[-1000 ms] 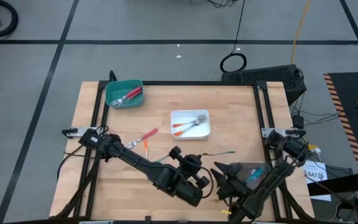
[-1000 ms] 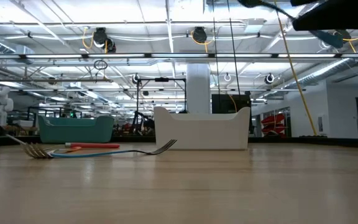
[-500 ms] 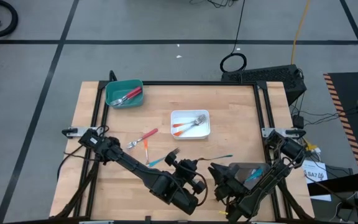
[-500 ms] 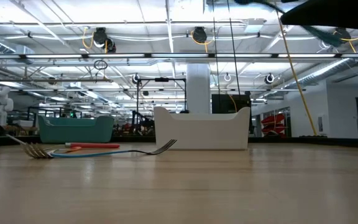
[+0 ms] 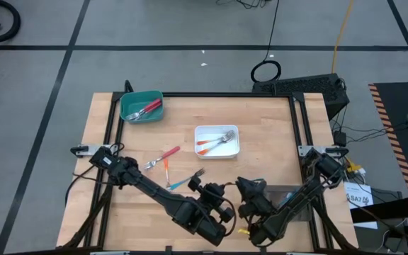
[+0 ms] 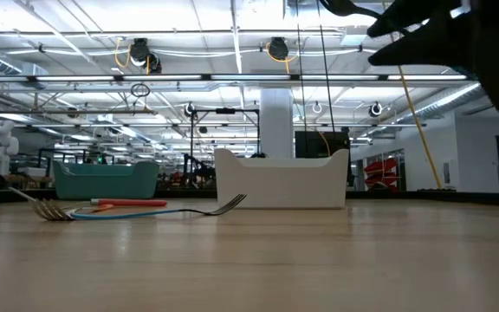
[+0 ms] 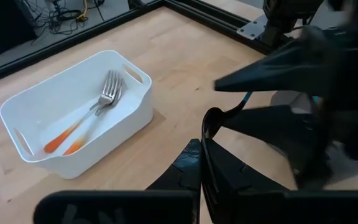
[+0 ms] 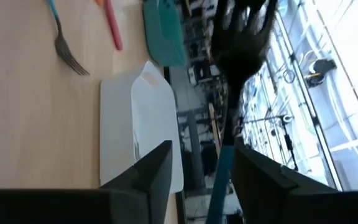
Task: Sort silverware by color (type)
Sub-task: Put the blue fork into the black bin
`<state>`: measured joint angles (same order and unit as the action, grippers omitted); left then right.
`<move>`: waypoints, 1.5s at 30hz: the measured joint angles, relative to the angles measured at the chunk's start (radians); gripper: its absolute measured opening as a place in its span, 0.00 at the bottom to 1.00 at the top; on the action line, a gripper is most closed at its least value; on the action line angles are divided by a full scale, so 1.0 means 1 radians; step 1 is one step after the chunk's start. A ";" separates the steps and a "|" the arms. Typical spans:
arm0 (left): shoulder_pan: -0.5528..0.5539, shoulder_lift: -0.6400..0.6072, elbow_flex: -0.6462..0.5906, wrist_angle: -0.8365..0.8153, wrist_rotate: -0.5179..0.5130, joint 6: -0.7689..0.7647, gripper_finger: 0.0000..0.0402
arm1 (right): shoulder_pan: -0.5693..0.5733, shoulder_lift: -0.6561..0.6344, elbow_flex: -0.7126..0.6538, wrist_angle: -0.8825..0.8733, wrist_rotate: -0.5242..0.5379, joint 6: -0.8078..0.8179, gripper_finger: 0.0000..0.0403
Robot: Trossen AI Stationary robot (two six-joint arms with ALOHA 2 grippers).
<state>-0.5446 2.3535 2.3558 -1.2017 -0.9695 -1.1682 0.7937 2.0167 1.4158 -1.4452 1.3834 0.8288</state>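
Observation:
A teal-handled fork point(image 8: 227, 106) is in the air between my two grippers, over the table's near middle. My right gripper point(image 8: 204, 155) is closing on its handle and also shows in the high view point(image 5: 246, 188). My left gripper point(image 7: 202, 149) is shut at the fork's head end and also shows in the high view point(image 5: 218, 191). Three loose forks lie flat on the table left of centre: red point(image 5: 166, 154), orange point(image 5: 167, 168) and teal point(image 5: 183, 183). My left gripper has the fork's metal head end point(image 7: 207, 132) at the tips of its shut fingers. The fork sticks out beyond them toward my right gripper, clear of the table. The place of contact itself is hidden by the fingers. My right gripper has the fork's thin teal handle point(image 8: 219, 177) between its two fingers. It comes from the table's right, and the fingers lie along the fork. The neck and the dark head point(image 8: 241, 28) stick out past the fingertips. The fork is clear of the table.
A teal tray point(image 5: 129, 106) at the far left holds red forks. A white tray point(image 5: 201, 133) at the centre holds two orange forks. A grey tray point(image 5: 294, 190) lies partly under my right arm near the right edge. Black rails frame the table.
My right gripper has gone toward the table's left, away from the grey tray and up to the teal fork that my left gripper holds in the air. The fork's handle now lies between its fingers. My left gripper has shifted slightly toward the near edge.

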 joint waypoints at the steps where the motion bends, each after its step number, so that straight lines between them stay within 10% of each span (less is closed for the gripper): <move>1: -0.002 0.000 0.000 0.001 0.001 -0.001 0.04 | -0.006 0.000 0.000 -0.001 -0.007 -0.003 0.35; 14: 0.000 0.001 -0.002 -0.002 0.035 -0.012 0.04 | -0.020 -0.002 0.001 0.000 -0.050 0.004 0.02; 22: 0.001 0.002 -0.002 0.000 0.016 0.077 0.08 | -0.020 -0.002 0.001 -0.019 -0.082 0.002 0.01; 33: -0.013 -0.004 0.001 0.054 -0.114 0.279 0.43 | -0.008 -0.012 -0.001 -0.123 -0.254 0.029 0.00; 45: -0.084 -0.051 0.000 0.052 -0.113 0.544 0.48 | 0.038 -0.326 0.000 -0.123 -0.613 -0.035 0.00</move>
<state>-0.6282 2.3024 2.3562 -1.1501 -1.0827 -0.6242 0.8318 1.6902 1.4158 -1.5680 0.7705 0.7941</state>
